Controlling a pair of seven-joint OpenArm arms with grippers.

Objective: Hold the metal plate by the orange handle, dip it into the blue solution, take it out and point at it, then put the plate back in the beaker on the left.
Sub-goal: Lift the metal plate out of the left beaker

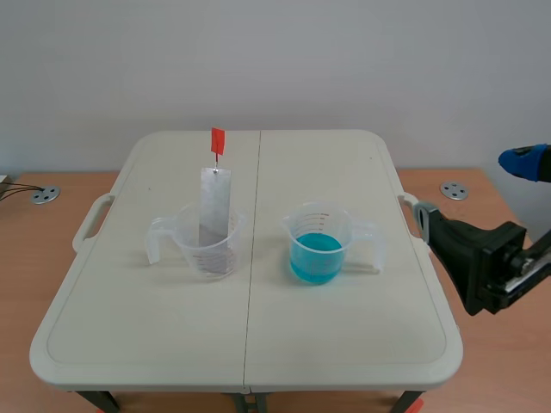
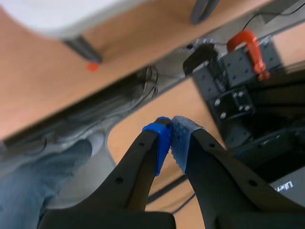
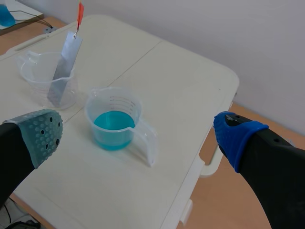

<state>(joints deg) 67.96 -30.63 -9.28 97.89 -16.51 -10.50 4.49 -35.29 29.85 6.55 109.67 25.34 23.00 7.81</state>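
On the cream table [image 1: 344, 344], seen from between the arms, two clear beakers stand side by side with a gap between them. The left beaker [image 1: 207, 249] holds the metal plate [image 1: 214, 202], which stands nearly upright and leans a little. Its orange handle [image 1: 218, 140] sticks up well above the rim. The right beaker [image 1: 320, 225] holds the blue solution [image 1: 315, 254]. The right arm [image 1: 486, 267] comes in low beside the table's right edge, off the table top. The right pincer [image 1: 469, 187] is released, with one finger near the table's side handle and the other raised farther out.

Past the left wrist, the left pincer [image 2: 171, 123] is clenched on nothing, its blue pads [image 2: 162, 140] pressed together. It points downward over brown wood, away from the table top. A black mount [image 2: 233, 81] and a red clamp [image 2: 248, 45] lie beyond it.

Past the right wrist, the right pincer's fingers are spread wide, with a grey-green pad [image 3: 43, 133] on one side and a blue one on the other. The right beaker sits ahead, untouched, within the spread of the fingers. The left beaker, with the plate in it, stands farther off.
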